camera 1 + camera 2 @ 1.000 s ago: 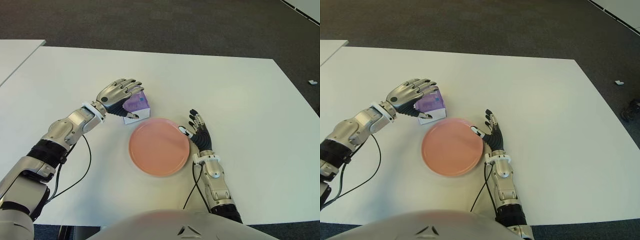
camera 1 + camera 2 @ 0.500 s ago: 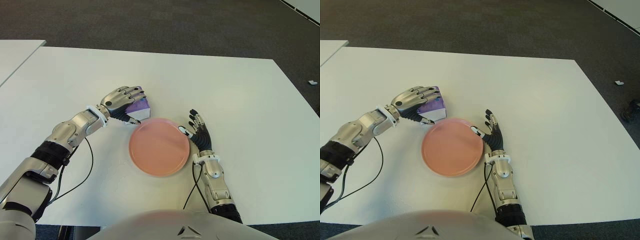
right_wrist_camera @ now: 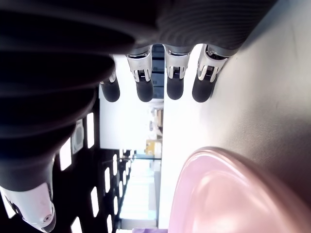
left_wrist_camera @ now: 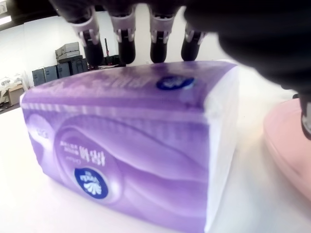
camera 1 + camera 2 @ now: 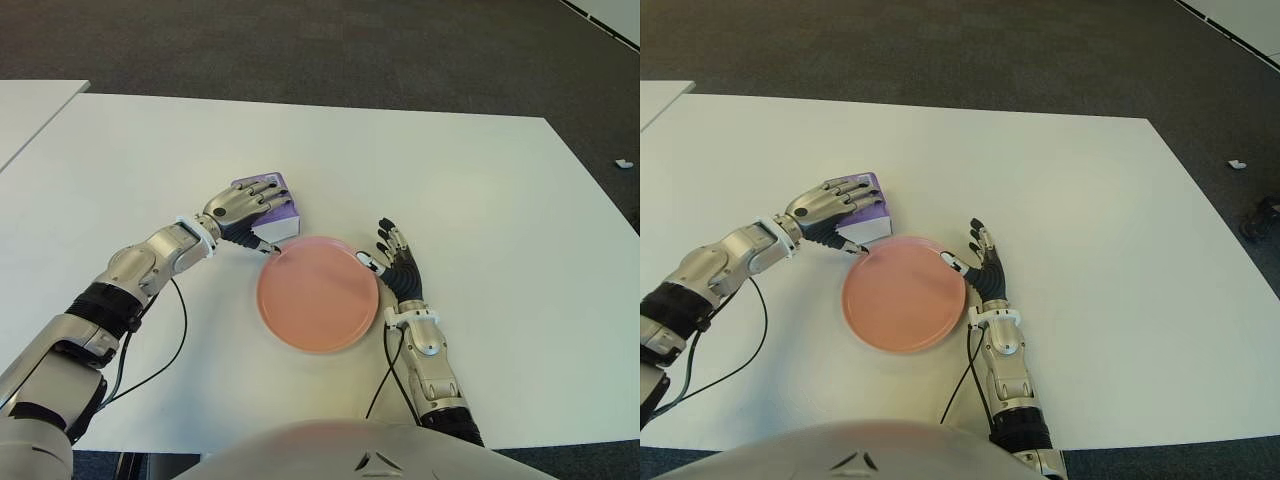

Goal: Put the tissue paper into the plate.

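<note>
The tissue paper is a purple pack with a white end, lying on the white table just behind the left rim of the pink plate. My left hand is down on it. Its fingers stretch straight across the pack's top to about its right edge. The thumb is at the pack's near side, close to the plate rim. The pack stays on the table. My right hand shows beside the plate's right rim, fingers spread and holding nothing.
A second white table stands at the far left. Dark carpet lies beyond the far table edge. A black cable trails from my left arm over the table.
My left hand has come down from an open pose above the pack until its fingers lie flat on top. The pack has stayed in place and shows more purple. The right hand has not moved.
</note>
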`<action>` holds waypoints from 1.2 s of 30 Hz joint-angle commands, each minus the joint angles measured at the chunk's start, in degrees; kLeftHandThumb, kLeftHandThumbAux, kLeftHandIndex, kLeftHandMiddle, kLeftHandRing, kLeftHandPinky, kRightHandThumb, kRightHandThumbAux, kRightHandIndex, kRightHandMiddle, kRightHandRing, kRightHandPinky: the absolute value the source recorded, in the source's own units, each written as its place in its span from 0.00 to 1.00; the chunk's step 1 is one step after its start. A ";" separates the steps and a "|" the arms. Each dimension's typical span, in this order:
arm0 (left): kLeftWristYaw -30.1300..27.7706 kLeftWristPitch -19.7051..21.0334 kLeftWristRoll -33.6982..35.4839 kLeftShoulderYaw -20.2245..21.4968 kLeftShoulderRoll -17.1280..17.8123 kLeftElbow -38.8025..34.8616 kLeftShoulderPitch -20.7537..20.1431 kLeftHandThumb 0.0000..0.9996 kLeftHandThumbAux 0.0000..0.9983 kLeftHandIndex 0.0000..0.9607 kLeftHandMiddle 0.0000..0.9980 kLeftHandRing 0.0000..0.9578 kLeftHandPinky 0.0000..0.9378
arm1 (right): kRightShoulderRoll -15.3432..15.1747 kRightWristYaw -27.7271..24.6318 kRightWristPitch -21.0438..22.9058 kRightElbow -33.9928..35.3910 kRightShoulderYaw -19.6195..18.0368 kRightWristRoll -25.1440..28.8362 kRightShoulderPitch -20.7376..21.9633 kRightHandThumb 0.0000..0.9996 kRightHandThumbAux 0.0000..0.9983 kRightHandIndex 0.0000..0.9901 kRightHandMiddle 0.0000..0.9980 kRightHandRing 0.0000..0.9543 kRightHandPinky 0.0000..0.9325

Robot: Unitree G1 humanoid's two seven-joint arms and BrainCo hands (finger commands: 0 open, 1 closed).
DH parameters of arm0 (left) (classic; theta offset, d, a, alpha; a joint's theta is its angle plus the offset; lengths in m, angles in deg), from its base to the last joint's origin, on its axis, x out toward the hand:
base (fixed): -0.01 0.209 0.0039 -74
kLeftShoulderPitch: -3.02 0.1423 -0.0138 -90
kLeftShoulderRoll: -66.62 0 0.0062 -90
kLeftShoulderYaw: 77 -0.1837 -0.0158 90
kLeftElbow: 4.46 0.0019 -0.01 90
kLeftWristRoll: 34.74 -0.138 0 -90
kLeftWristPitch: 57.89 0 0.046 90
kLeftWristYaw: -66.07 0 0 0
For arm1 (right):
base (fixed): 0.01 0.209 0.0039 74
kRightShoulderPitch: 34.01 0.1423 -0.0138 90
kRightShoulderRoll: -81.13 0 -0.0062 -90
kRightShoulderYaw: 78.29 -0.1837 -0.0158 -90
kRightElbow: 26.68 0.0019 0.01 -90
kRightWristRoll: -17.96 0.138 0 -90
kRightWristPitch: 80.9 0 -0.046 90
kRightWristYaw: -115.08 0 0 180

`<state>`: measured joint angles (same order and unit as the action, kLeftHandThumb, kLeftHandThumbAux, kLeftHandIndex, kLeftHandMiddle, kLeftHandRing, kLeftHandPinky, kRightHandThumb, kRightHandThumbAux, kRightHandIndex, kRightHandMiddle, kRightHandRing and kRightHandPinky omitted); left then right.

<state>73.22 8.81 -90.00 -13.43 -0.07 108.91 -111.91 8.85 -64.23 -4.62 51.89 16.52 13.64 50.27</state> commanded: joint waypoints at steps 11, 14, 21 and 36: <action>2.33 4.97 -4.69 -1.17 -1.07 1.51 -1.60 0.00 0.33 0.00 0.00 0.00 0.00 | 0.14 -0.25 4.44 -3.51 0.42 -0.01 -2.52 0.00 0.68 0.00 0.03 0.00 0.00; 3.36 6.52 -5.87 -1.30 -1.21 1.75 -2.01 0.00 0.32 0.00 0.00 0.00 0.00 | 0.14 -0.24 4.47 -3.43 0.45 0.02 -2.56 0.00 0.68 0.00 0.03 0.00 0.00; 5.01 8.09 -6.68 -1.55 -1.07 2.72 -3.08 0.00 0.32 0.00 0.00 0.00 0.00 | 0.10 -0.35 4.64 -3.33 0.54 0.10 -2.55 0.00 0.68 0.00 0.03 0.00 0.00; 12.00 9.95 -7.45 -0.55 0.87 2.33 -4.22 0.00 0.33 0.00 0.00 0.00 0.00 | -0.27 -1.70 3.67 -3.99 0.81 0.89 -2.46 0.00 0.68 0.00 0.02 0.00 0.00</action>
<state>83.47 18.05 -96.30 -14.43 -0.19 111.10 -115.78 8.65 -64.75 -4.65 51.76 17.08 13.83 50.45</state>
